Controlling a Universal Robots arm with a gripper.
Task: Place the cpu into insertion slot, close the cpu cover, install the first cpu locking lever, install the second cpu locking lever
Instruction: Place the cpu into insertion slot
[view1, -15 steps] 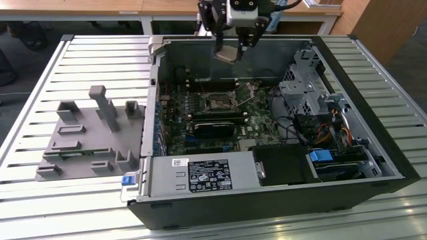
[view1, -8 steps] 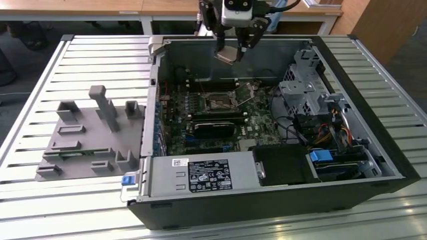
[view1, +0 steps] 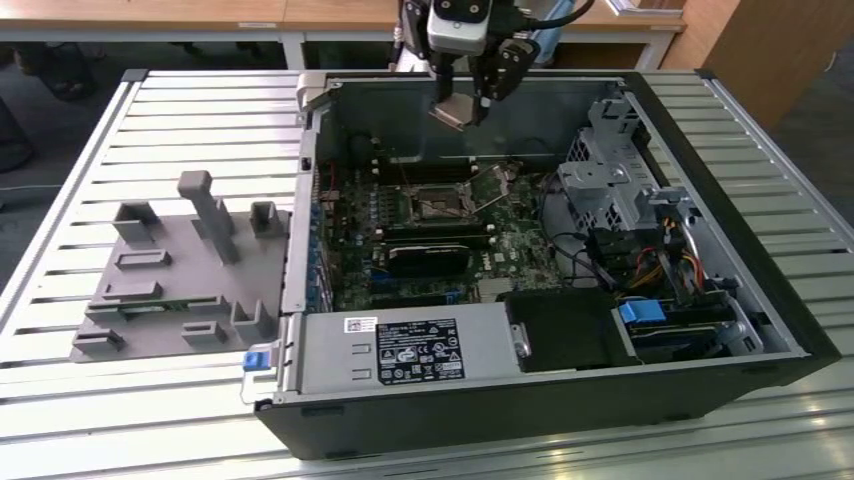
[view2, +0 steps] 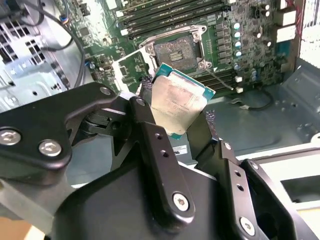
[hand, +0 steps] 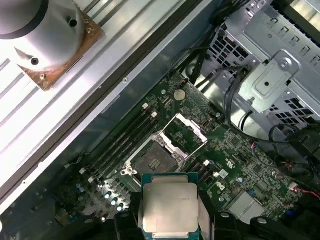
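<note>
Exterior view: the gripper (view1: 462, 100) hangs over the far wall of the open computer case (view1: 534, 425). It is high above and beyond the insertion slot (view1: 434, 205), with the cpu (view1: 454, 112) pinched in its jaws at a tilt.

Second wrist view: two black fingers (view2: 152, 135) clamp the cpu (view2: 177, 102) by opposite edges, its dull metal top facing the camera. It hangs in the air, well apart from the insertion slot (view2: 177, 47), which lies bare on the green motherboard (view2: 250, 45). The cpu cover (view2: 131, 67) stands swung open at one edge of the slot.

First wrist view: the cpu (hand: 168, 205) sits squarely between the jaws, short of the insertion slot (hand: 152, 161). The cpu cover (hand: 189, 131) is folded back just beside the slot.

The chip is probably light, thin and stiff. Its smooth edges could slip in the jaws, and its underside and the slot's pins are likely delicate. An edge hold like this one suits it, leaving both flat faces untouched.
</note>
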